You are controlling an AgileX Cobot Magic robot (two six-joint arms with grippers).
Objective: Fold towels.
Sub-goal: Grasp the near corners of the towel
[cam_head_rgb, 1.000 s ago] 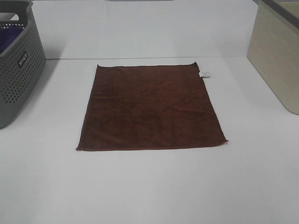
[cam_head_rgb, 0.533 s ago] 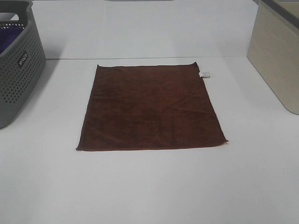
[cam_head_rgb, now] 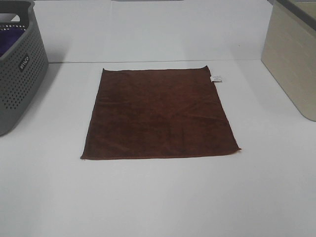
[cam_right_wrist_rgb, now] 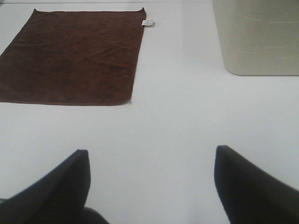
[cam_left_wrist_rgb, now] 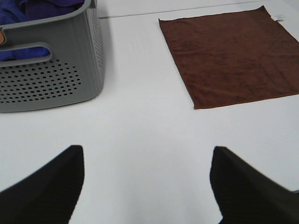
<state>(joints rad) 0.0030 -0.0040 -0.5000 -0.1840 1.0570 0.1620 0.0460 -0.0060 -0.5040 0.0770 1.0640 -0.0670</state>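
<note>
The left gripper [cam_left_wrist_rgb: 145, 154] is spread wide and holds nothing; its two dark fingers frame bare white table [cam_head_rgb: 158, 197]. The right gripper [cam_right_wrist_rgb: 150, 151] is equally wide and empty. Neither shows in the high view, and both hang well apart from the cloth.

A dark brown towel [cam_head_rgb: 160, 116] lies flat in one layer at the middle of the table, between the two arms, a small white label [cam_head_rgb: 216, 78] at its far right corner.

Likely risks: the towel is thin and lies flush, so fingers may skate over its edge and close on nothing. If one arm lifts its corner sooner or higher, the fold probably lands skewed. A low drag could bunch the cloth or slide it across the smooth table.

A grey perforated laundry basket [cam_head_rgb: 19, 69] stands at the far left, holding crumpled blue-purple cloth [cam_left_wrist_rgb: 42, 9], probably more towels. A beige bin [cam_head_rgb: 291, 59] stands at the far right; its inside is hidden.
</note>
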